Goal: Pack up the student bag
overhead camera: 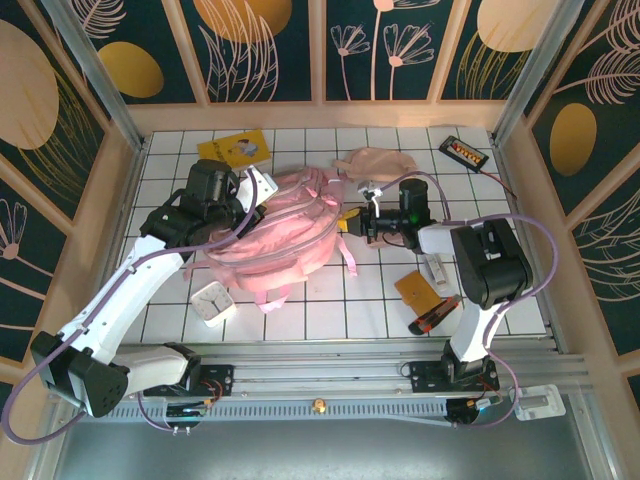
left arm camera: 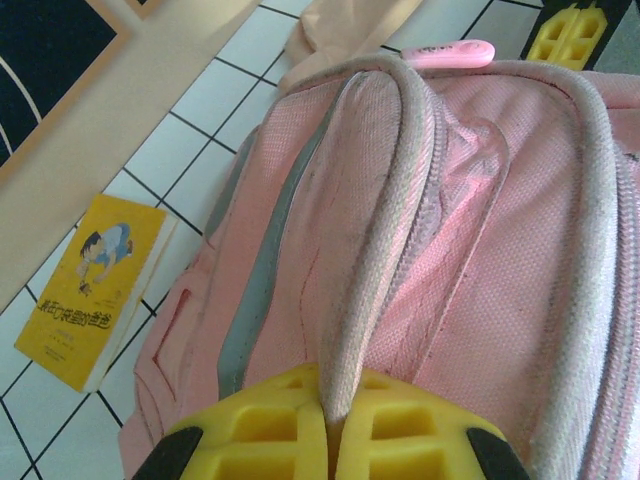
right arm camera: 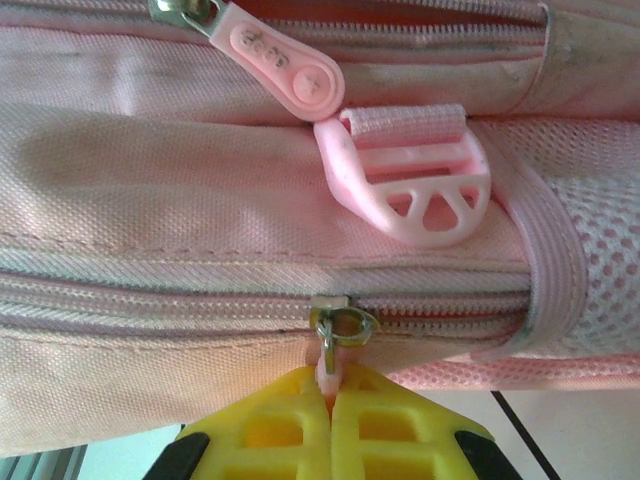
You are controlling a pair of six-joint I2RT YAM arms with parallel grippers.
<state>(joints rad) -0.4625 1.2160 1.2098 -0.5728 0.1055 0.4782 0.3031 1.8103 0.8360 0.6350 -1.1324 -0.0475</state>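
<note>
right gripper (right arm camera: 328,385) clamped on zip pull (right arm camera: 327,345), zip runs crosswise to its fingers along the bag (overhead camera: 280,240); left gripper (left arm camera: 328,405) pinching raised seam (left arm camera: 375,200), likely anchoring the far side.

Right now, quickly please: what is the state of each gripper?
Left gripper: closed, pinching a raised seam of the student bag.
Right gripper: closed on a zipper pull of the bag.

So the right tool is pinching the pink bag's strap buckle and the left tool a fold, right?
No: the right wrist view shows the right tool shut on a zipper pull, below the strap buckle. The left tool does pinch a fold.
</note>
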